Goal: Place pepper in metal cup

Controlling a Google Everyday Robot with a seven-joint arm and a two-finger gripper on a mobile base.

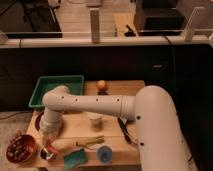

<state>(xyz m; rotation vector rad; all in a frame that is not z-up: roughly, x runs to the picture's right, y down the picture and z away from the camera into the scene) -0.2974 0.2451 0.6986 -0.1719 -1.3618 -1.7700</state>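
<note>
While gripper [48,142] hangs over shiny metal cup [48,155] at table's [70,134] front-L corner, slender red-orange pepper [47,148] sits beneath; grip: can't tell.

1. The white arm [100,104] hides much of the wooden tabletop [112,89].
2. The hand [48,145], at the front-left corner, overlaps the small silver metal cup [47,155]; we cannot tell whether it holds the slender red-orange pepper.

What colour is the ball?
The small round ball is orange, camera view. The claw is by the shiny metal cup.

Shiny metal cup [48,155] under gripper [48,144], matt wooden table [75,132], smooth white arm [100,104]
</note>
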